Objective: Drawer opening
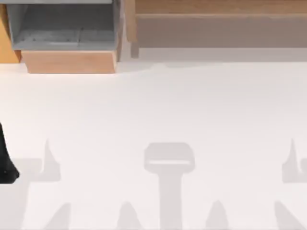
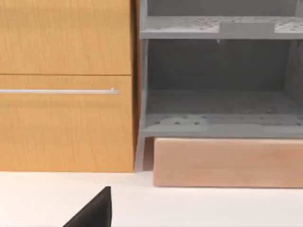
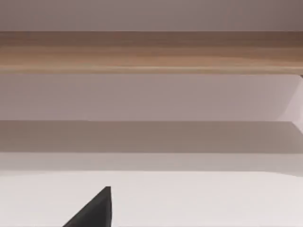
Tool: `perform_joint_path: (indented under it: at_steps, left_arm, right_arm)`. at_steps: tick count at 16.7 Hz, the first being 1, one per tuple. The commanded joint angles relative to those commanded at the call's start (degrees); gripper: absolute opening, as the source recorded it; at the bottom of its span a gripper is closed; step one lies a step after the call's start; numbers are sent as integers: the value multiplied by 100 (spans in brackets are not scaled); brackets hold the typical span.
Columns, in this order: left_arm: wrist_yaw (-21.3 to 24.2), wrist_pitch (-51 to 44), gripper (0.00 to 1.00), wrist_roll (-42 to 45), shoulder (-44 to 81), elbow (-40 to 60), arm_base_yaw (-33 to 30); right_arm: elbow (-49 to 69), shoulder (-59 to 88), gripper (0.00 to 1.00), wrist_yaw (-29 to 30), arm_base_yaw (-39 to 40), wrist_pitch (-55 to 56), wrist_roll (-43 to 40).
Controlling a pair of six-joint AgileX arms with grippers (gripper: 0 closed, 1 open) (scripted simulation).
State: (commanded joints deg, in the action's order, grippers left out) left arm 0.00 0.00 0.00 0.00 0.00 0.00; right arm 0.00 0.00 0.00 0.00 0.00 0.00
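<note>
- The drawer (image 2: 66, 123) sits at the table's (image 1: 153, 110) far left corner. Its front is a flat panel of bright orange wood with fine grain. In the top view I see only a sliver of orange at the left edge.
- A thin, straight silver handle (image 2: 57, 91) runs across that front, just below the seam with another orange panel (image 2: 66, 35) above it.
- Just beside it stands an open shelf unit, at the table's far edge. It has a paler tan base, and its inside is dark grey and speckled.
- Along the far edge towards the right runs an open shelf (image 1: 216, 28), with a wooden top board and pale, smooth walls.
- The left gripper (image 2: 94, 213) shows as a black wedge over the white table, facing the orange front and well apart from it. I cannot tell its opening.
- The right gripper (image 3: 94, 213) faces the shelf. I cannot tell its opening either.
</note>
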Motion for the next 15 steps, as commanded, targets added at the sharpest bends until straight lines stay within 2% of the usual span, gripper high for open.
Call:
perform_joint_path:
  at_steps: [3, 6, 15]
  left_arm:
    - [-58, 55, 100, 5, 76, 61, -52]
    - [-428, 397, 100, 23, 638, 445, -409]
    - [-2355, 2146, 100, 60, 4396, 2418, -2433]
  right_arm:
    - [0, 0, 100, 0, 0, 0, 0]
    - [0, 0, 100, 0, 0, 0, 0]
    - [0, 0, 100, 0, 0, 0, 0]
